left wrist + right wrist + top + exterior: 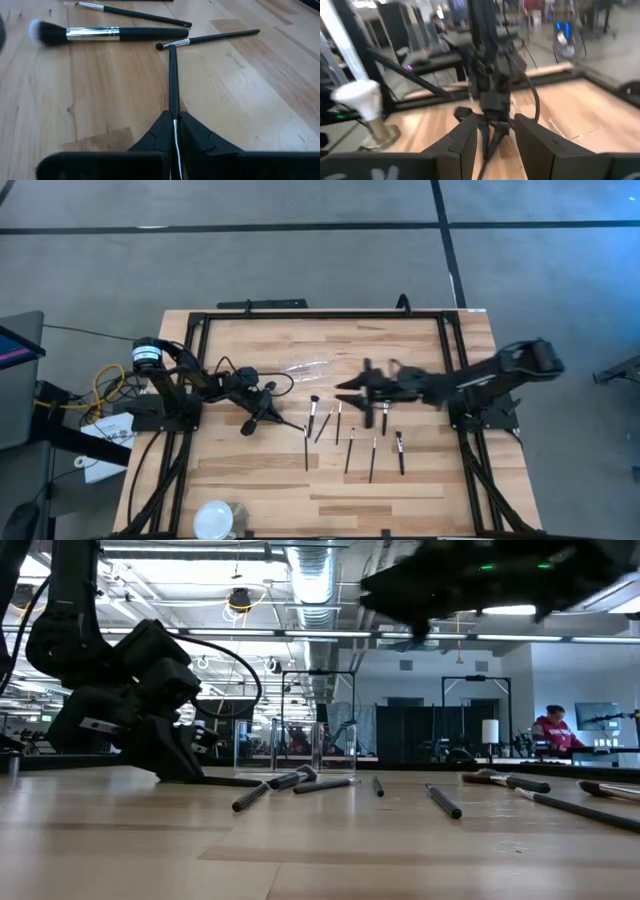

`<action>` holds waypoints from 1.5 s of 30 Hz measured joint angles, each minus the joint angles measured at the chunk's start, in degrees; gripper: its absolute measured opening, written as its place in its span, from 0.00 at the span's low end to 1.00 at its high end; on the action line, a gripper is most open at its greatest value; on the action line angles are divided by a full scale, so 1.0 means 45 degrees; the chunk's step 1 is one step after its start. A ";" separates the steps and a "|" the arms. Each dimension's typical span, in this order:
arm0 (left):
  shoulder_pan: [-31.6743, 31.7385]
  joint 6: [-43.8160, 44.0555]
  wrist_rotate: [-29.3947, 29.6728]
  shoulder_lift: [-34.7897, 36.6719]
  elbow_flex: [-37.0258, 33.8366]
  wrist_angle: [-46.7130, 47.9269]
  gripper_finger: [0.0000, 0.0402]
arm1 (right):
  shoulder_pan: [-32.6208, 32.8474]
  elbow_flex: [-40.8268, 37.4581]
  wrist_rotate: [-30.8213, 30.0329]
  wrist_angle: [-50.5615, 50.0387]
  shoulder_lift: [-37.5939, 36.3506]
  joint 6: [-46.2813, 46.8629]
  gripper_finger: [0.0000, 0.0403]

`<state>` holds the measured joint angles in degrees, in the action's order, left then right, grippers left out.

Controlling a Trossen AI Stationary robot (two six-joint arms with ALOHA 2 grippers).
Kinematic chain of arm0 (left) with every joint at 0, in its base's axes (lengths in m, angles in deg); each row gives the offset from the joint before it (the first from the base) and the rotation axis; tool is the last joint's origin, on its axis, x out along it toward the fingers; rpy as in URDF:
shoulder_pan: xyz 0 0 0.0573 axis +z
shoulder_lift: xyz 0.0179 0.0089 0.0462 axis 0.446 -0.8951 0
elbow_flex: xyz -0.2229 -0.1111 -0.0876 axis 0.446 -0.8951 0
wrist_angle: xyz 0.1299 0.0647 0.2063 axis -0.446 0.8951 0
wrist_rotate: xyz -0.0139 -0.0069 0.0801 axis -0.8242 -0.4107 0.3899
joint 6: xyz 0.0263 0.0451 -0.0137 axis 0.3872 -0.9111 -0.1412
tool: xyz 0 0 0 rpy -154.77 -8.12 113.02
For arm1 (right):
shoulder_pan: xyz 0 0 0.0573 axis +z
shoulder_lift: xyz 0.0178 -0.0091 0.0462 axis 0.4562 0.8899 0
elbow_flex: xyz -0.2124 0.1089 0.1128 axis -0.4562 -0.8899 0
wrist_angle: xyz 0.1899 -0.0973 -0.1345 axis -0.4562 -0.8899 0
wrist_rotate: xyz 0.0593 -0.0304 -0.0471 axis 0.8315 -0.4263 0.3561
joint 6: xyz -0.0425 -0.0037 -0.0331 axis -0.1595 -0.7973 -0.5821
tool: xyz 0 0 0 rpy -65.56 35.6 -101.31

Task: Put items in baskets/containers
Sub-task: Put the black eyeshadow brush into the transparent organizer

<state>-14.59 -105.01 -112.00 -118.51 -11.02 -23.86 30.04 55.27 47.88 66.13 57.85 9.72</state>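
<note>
Several slim makeup brushes (350, 442) lie scattered on the wooden table's middle. A clear container (305, 367) stands beyond them toward the far edge, also seen in the low view (312, 745). My left gripper (268, 416) is low at the table, left of the brushes, shut on one thin dark brush (173, 75). That brush's free end reaches another thin brush (210, 38) beside a fluffy pale-tipped one (105, 34). My right gripper (345, 393) hovers open above the brushes, nothing between its fingers (465, 137). My left gripper pinches the thin brush between its two fingers, at its silver ferrule (175, 142). The fingers slant down from the table's left and lie along the brush. The dark handle (173, 65) runs out ahead of the fingers and lies flat on the table.
A round white and clear object (215, 520) sits at the near edge, left of centre. A black frame (320, 313) borders the table. Cables and a white box lie by the left arm's base. A person (553, 730) sits far off in the room.
</note>
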 joint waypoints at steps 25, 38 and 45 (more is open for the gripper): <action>-0.1359 0.0566 0.2558 0.2376 -0.0005 0.1920 0.06 | -0.0342 1.2358 0.1486 -1.2919 0.9369 -0.0485 0.30; -0.1364 0.0571 0.2937 0.2546 0.0034 0.1852 0.06 | -0.0339 1.3841 0.2232 -1.3127 1.1188 -0.0353 0.30; -0.1401 0.0572 0.2950 0.2546 0.0034 0.1841 0.06 | -0.0344 1.3857 0.2149 -1.2737 1.1145 -0.0418 0.29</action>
<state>-20.89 -102.44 -98.72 -107.06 -10.87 -15.58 28.49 117.63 57.55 8.81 108.01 7.84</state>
